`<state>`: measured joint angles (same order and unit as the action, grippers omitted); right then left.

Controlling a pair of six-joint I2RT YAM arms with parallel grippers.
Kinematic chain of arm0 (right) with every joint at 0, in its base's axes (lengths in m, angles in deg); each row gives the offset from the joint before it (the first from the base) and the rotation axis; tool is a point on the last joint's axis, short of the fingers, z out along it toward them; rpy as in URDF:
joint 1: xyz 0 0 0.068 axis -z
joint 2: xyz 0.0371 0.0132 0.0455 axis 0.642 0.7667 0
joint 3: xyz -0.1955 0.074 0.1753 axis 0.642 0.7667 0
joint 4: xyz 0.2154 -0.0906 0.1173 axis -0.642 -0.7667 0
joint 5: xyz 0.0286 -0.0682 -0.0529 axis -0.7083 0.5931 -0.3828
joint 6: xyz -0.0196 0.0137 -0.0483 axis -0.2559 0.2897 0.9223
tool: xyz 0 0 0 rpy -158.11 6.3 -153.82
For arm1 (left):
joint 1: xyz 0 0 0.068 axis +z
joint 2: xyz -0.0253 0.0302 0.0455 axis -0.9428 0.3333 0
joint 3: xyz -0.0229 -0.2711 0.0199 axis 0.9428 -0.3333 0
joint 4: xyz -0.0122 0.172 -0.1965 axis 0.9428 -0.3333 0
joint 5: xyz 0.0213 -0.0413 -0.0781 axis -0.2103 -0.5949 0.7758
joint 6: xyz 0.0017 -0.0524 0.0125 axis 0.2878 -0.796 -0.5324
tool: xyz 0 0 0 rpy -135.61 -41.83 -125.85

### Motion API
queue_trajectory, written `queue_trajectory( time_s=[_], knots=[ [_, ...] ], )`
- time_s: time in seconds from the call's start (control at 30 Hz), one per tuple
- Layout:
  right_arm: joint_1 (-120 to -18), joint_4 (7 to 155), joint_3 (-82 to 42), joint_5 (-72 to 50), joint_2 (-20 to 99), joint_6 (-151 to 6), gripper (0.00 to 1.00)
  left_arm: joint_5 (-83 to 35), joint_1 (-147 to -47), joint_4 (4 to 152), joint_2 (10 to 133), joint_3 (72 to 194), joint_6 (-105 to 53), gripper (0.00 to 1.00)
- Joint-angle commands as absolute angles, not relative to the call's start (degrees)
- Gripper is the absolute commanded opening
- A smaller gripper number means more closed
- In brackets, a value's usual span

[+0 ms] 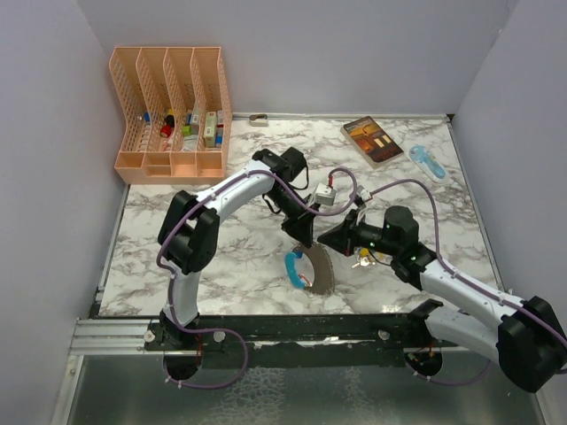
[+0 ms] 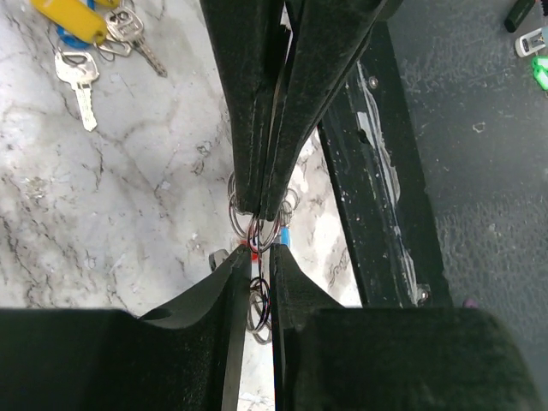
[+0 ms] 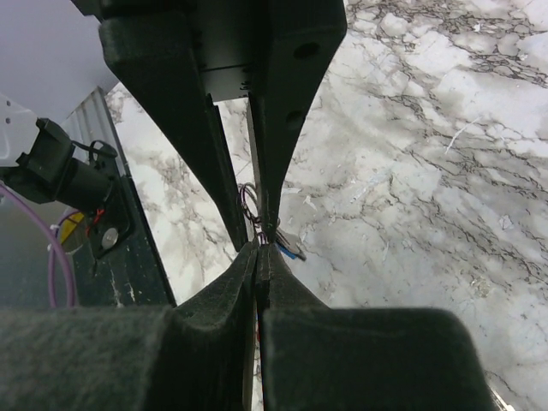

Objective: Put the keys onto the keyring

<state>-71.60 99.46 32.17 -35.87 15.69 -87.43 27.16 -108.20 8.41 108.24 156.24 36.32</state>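
Observation:
The keyring (image 1: 293, 267) hangs above the middle of the marble, its light-blue curved piece and grey fanned pieces dangling. My right gripper (image 1: 330, 237) is shut on its thin wire rings (image 3: 249, 205), the fingertips pressed together (image 3: 259, 248). My left gripper (image 1: 301, 235) comes in from the opposite side. Its jaws (image 2: 261, 261) stand a narrow slit apart, with the rings (image 2: 243, 214) passing edge-on through the gap. Loose keys (image 2: 79, 75) with a yellow tag (image 2: 70, 19) lie on the table beside the right gripper, partly hidden under it in the top view (image 1: 361, 258).
A peach file organizer (image 1: 173, 115) holding small items stands at the back left. A brown book (image 1: 372, 140) and a light-blue object (image 1: 427, 162) lie at the back right. The black rail (image 1: 292, 328) runs along the table's front edge.

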Motion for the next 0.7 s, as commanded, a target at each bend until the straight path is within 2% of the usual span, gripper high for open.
queue_trajectory(
  time_s=[0.0, 0.23, 0.3, 0.4, 0.47, 0.57, 0.6, 0.67],
  knots=[
    [-71.8, 103.3, 32.3, -34.2, 14.3, -89.1, 0.01, 27.8, -107.8, 5.0, 108.9, 157.6, 38.3, 0.17],
    [-71.8, 100.0, 29.9, -33.2, 13.8, -88.7, 0.01, 24.0, -107.8, 3.8, 109.0, 161.3, 36.9, 0.19],
    [-71.8, 99.2, 29.4, -33.1, 13.7, -88.5, 0.01, 24.0, -107.8, 1.7, 109.3, 162.3, 38.5, 0.08],
    [-71.8, 98.4, 29.4, -32.3, 14.3, -88.7, 0.01, 25.9, -107.9, -4.0, 110.6, 163.3, 44.2, 0.0],
    [-71.8, 97.8, 29.5, -32.3, 14.5, -88.8, 0.08, 26.5, -107.9, -4.5, 111.3, 162.8, 44.6, 0.0],
    [-71.8, 95.0, 29.4, -30.6, 14.8, -87.9, 0.27, 26.2, -107.3, -3.0, 110.6, 161.7, 44.1, 0.0],
    [-71.8, 94.3, 29.3, -30.5, 15.4, -87.5, 0.31, 26.0, -106.5, -1.9, 109.8, 161.8, 42.7, 0.0],
    [-71.8, 91.1, 27.4, -31.0, 18.3, -85.0, 0.31, 24.9, -103.5, 3.0, 107.6, 161.9, 38.5, 0.0]
  ],
)
